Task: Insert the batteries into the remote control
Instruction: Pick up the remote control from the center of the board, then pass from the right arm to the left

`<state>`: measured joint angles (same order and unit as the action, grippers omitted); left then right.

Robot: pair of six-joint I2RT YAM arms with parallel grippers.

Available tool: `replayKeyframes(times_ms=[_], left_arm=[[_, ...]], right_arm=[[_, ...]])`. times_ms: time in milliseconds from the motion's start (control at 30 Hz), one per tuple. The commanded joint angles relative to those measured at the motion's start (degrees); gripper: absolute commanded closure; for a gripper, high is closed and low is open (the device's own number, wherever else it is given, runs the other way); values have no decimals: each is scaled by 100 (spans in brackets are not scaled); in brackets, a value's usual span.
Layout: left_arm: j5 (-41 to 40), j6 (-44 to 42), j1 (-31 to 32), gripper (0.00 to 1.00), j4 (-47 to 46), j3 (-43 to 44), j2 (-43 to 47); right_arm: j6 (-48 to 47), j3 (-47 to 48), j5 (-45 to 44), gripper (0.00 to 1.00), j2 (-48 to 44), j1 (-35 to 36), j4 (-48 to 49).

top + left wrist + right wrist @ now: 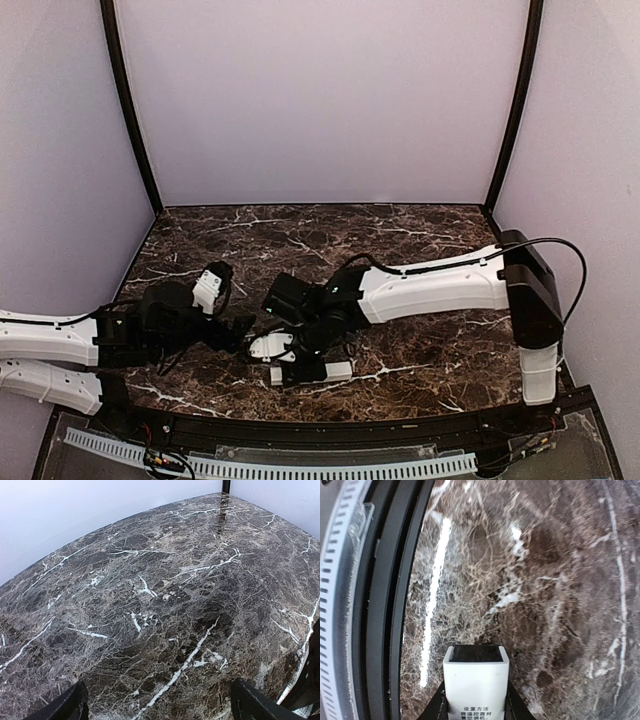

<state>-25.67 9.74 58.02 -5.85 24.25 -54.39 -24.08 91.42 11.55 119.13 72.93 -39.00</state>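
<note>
The remote control [476,680] is a white bar with a black far end and printed text. My right gripper [476,702] is shut on it, one dark finger on each side, and holds it above the marble. In the top view the held remote control [270,347] points left from my right gripper [298,347]. My left gripper [235,332] hovers just left of that end. Its fingers stand wide open over bare marble in the left wrist view [162,707]. The batteries are out of view.
The white bar just in front of my right gripper in the top view is the held remote control. The black front rail [380,605] and a white slotted strip [337,605] run close along the left of the right wrist view. White walls enclose the table.
</note>
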Motion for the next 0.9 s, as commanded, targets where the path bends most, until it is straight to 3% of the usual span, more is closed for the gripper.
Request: replayKeyframes(times_ms=[0,233,467,633,867], left_arm=[[79,-311,-23,2,-277,-4,8],[522,-996,-18,5,-687,225,-125],[2601,-1492,-10,8,-1503,575,-149],[3841,-1350,-10,7,-2291,1024,-476],[4318,-592,-10,2,-3315,1679,-1073]], right_arm=[[420,-91,510,100,-907,-350,342],[1337,-491,1501,100,-2207,-1086,1288],[2258,-942,1974,100,-3343,-1570,2725],[2705,-1078,2184,100,-3754,-1679,3480],[3083,-1113,2524,100,-3889,-1719,4065]])
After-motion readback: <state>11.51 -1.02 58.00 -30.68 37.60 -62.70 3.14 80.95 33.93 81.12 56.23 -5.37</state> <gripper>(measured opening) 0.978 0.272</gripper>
